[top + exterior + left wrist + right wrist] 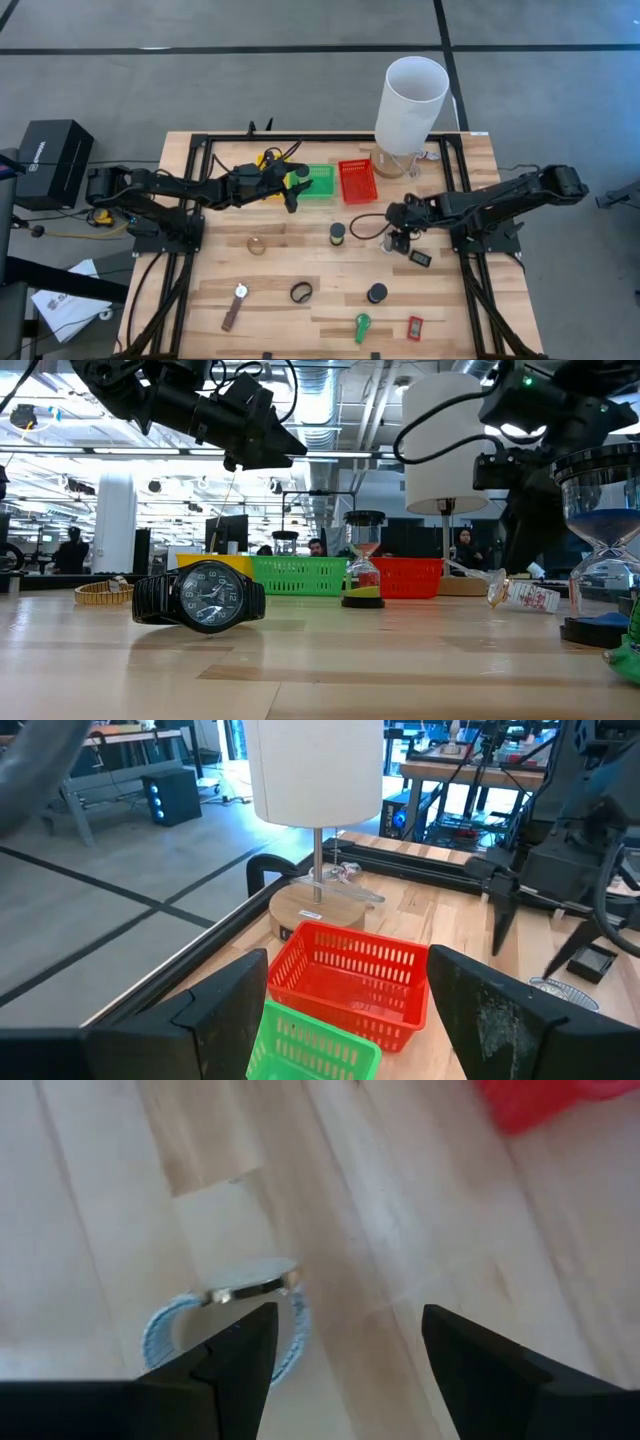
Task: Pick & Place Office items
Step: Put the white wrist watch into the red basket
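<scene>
The office items lie scattered loose across the counter (200, 300), among them a black wristwatch (200, 597) and a small sand timer (363, 572) in front of the green tray (317, 182) and red tray (357, 180), which suggests sorting into the trays has hardly begun. The right end effector (397, 240) is angled down over a light-blue-banded watch (225, 1320) with fingers spread and nothing gripped, apparently lining up a pick. The left end effector (292, 192) reaches horizontally over the trays, likewise released and empty.

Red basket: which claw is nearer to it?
Right. The left claw hangs open over the green basket beside the red basket; the right claw is nearer, over a light-blue-banded watch.
</scene>
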